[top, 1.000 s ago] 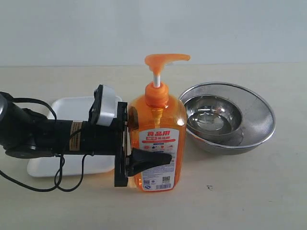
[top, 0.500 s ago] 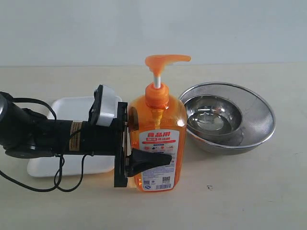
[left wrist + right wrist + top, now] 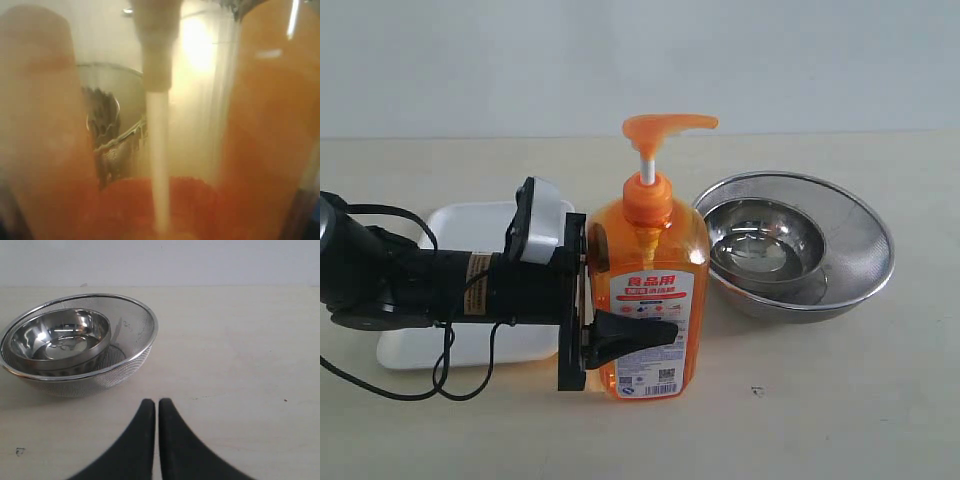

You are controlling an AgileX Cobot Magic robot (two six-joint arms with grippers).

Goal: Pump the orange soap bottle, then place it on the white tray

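My left pincer (image 3: 632,300) is clamped on the orange soap bottle (image 3: 648,262), low on its body. One dark finger (image 3: 635,333) crosses the front of the label; the other is hidden behind the bottle. The bottle stands upright on the table (image 3: 820,410), near the middle of the exterior view. Its pump head (image 3: 665,127) is raised on its white stem, and the spout points toward 3 o'clock.

The white tray (image 3: 470,222) lies at 9 o'clock from the bottle, flat on the table, and my left arm reaches across above it. The bottle is beside the tray, not on it.

At 2 to 3 o'clock from the bottle sits a round steel mesh bowl (image 3: 860,272) with a smaller steel bowl (image 3: 765,240) nested inside. The mesh bowl is just beside the bottle, but I cannot tell whether they touch.

My left wrist camera is filled with blurred orange plastic. I can make out only the bottle's white inner tube (image 3: 159,175) and the mesh bowl's rim through the bottle.

My right pincer (image 3: 156,404) has its two dark fingers together with nothing between them. It hangs over bare table, with the mesh bowl near it at about 10 o'clock in that camera's picture.
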